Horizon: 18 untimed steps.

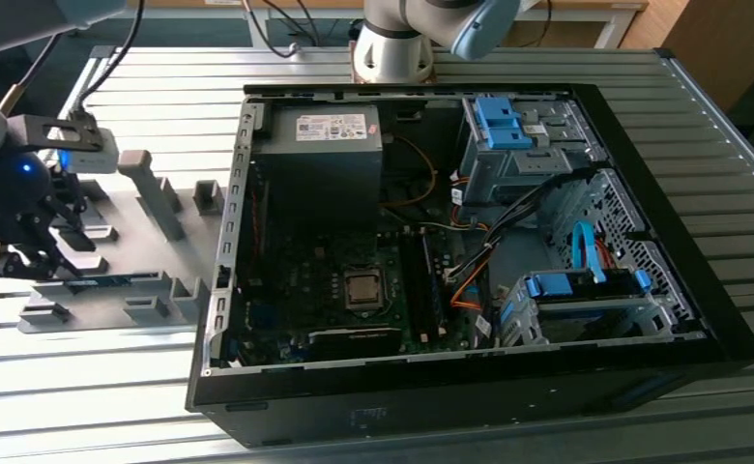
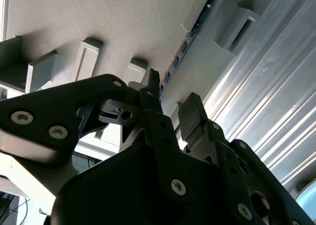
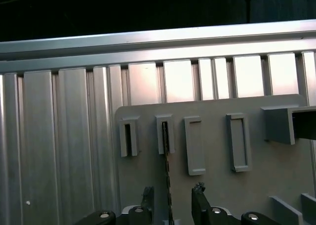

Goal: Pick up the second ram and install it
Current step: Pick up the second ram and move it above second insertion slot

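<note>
I am holding my fingers (image 3: 199,200) wide astride the second ram (image 3: 168,180), standing in its grey holder (image 3: 256,185), not yet picked.

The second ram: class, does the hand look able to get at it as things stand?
Probably yes: the open hand hovers above the grey holder with a finger on each side of the second ram, and nothing in between.

I see bright, uneven daylight. The ribbed metal table (image 1: 184,68) around the computer case (image 1: 480,406) glares pale; inside the case it is dim and deeply shadowed.
</note>
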Each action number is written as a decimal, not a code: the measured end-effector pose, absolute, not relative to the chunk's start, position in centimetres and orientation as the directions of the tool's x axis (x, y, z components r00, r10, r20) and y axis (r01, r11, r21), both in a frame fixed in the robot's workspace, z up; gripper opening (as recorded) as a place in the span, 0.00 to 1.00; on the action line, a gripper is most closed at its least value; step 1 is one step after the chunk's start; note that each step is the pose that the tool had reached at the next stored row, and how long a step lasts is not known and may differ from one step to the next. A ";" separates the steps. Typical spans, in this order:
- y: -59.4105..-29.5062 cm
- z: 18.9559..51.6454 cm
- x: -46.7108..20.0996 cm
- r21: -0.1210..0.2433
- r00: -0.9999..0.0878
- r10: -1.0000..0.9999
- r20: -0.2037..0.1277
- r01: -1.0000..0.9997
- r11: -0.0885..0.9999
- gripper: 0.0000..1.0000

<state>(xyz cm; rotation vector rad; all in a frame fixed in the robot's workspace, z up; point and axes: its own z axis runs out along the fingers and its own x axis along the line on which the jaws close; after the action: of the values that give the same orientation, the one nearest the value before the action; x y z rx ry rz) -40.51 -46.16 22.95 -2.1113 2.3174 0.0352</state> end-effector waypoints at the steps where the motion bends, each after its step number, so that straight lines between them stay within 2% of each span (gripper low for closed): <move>1: -46.2 22.8 -40.5 0.012 -0.092 -0.996 -0.020 -0.996 0.092 0.43; 18: -46.4 20.5 -40.5 0.004 -0.056 -0.998 -0.020 -0.998 0.056 0.43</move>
<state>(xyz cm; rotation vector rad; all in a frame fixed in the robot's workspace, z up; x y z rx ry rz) -40.52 -46.35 20.52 -2.1498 2.2743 0.0268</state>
